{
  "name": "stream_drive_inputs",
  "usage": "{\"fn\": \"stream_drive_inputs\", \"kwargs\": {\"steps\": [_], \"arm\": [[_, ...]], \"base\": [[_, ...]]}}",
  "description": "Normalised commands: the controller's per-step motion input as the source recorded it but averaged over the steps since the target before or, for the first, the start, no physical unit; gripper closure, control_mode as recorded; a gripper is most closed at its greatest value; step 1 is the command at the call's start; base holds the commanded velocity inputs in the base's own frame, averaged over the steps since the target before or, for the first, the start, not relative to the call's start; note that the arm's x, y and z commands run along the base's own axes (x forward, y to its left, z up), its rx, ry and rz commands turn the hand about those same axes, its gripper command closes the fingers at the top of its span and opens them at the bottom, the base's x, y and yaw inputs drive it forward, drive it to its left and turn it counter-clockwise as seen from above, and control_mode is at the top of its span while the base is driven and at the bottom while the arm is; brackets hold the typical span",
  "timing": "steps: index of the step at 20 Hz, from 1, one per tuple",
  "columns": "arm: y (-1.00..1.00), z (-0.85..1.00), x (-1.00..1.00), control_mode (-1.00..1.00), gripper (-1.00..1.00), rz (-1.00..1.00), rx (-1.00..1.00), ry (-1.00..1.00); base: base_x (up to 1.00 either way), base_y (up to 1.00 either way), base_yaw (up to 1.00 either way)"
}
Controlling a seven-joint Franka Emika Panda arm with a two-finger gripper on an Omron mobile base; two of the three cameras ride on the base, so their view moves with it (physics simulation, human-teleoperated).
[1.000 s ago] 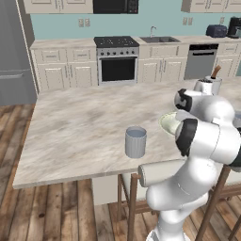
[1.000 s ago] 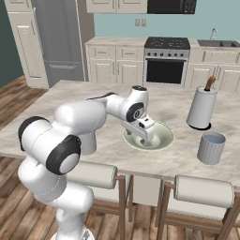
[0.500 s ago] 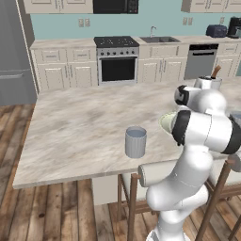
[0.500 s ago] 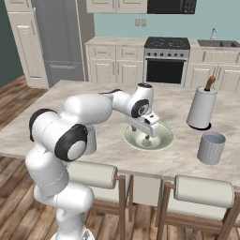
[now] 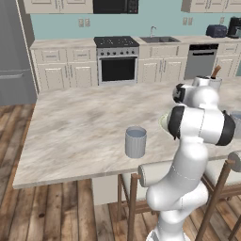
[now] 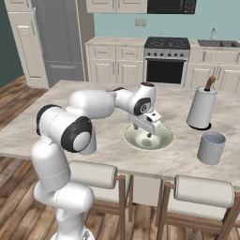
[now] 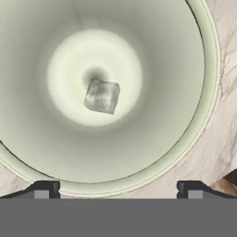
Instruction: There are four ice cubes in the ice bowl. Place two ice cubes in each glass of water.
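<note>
Pick-up step: gripper [image 6: 149,132], jaws wide and empty, poised above the ice bowl [image 7: 203,115], must descend onto the single ice cube [image 7: 102,96] ahead.

Arm [image 6: 93,105] was glossy white, built of rounded, bulging segments. Joints carried dark, near-black bands and caps, one large black ring at the elbow [image 6: 75,133]. Wrist [image 6: 143,101] showed a round black disc face. Hand block white and boxy. Finger tips [image 7: 45,189] small, dark, squared, with grey pads.
</note>
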Motion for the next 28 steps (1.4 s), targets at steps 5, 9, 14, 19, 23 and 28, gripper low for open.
{"fn": "stream_drive_inputs", "kwargs": {"steps": [5, 9, 14, 19, 23, 28], "arm": [[0.00, -0.19, 0.14, -1.00, -1.00, 0.00, 0.00, 0.01], [-0.01, -0.23, 0.10, -1.00, -1.00, 0.00, 0.00, 0.02], [-0.03, -0.17, 0.05, -1.00, -1.00, 0.00, 0.00, 0.00], [0.00, -0.17, 0.03, -1.00, -1.00, 0.00, 0.00, 0.00], [0.00, -0.18, 0.03, -1.00, -1.00, 0.00, 0.00, 0.00], [-0.01, -0.17, 0.06, -1.00, -1.00, 0.00, 0.00, 0.00]], "base": [[0.00, 0.00, 0.00], [0.00, 0.00, 0.00], [0.00, 0.00, 0.00], [0.00, 0.00, 0.00], [0.00, 0.00, 0.00], [0.00, 0.00, 0.00]]}}
